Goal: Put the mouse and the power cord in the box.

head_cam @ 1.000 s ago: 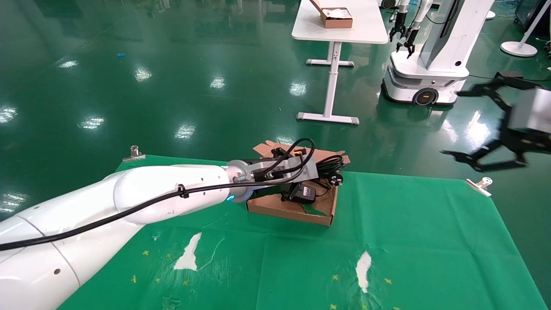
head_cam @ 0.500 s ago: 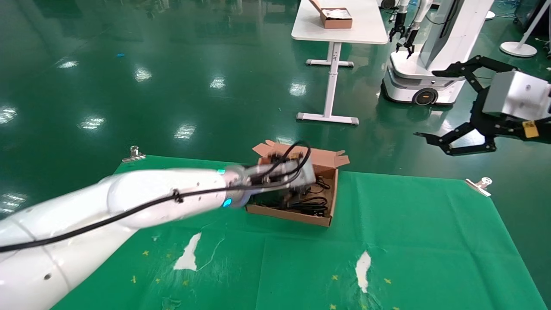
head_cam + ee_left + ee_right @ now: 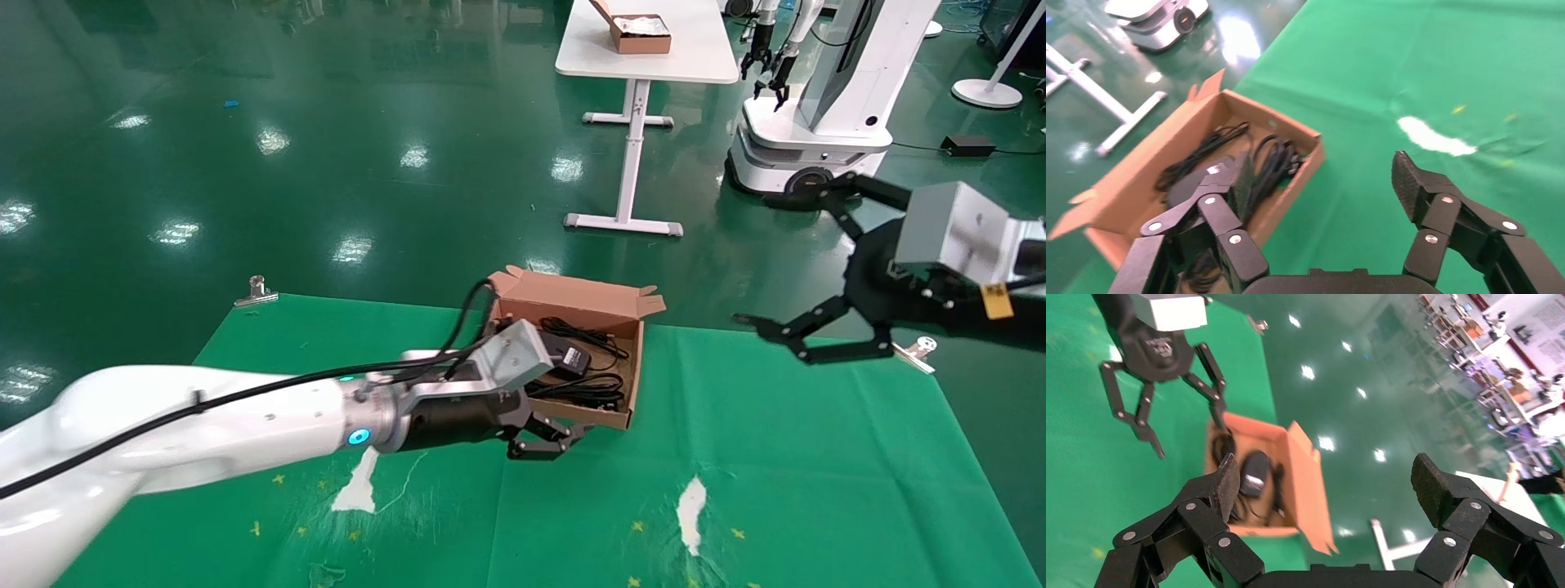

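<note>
Green cloth [image 3: 776, 457] is spread beneath the box [image 3: 572, 296], where mouse [image 3: 568, 356] and power cord [image 3: 582, 390] are laid — seemingly packed. Both the left gripper [image 3: 546, 437], beside the box, and the right gripper [image 3: 805, 327] — held aloft — are spread and empty.

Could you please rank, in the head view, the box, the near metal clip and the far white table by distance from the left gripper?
From the left gripper:
1. Box, just beyond it.
2. Metal clip, at the cloth's far left corner.
3. White table, far across the floor.
</note>
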